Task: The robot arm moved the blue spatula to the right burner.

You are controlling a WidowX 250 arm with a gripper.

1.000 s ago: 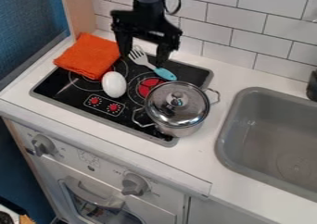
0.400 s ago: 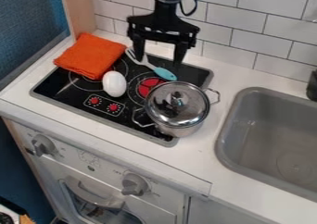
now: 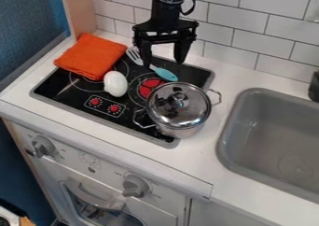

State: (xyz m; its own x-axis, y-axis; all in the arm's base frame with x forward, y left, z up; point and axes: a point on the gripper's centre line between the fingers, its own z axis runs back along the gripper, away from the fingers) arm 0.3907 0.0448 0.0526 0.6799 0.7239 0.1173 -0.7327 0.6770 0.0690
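A black robot gripper [image 3: 163, 61] hangs over the rear of a toy cooktop [image 3: 193, 74], its jaws spread apart, released. The blue spatula [image 3: 165, 74] lies slantwise below, handle near the red burner [image 3: 149, 86] and lidded pot [image 3: 179, 110], slotted head beside an orange cloth [image 3: 92, 57].

Arm [image 3: 167, 10] is being cut off by top edge, sink [image 3: 226, 131] by right edge. Spatula [image 3: 166, 74] is being partly covered by gripper [image 3: 164, 65], red burner [image 3: 148, 86] by pot [image 3: 177, 110].
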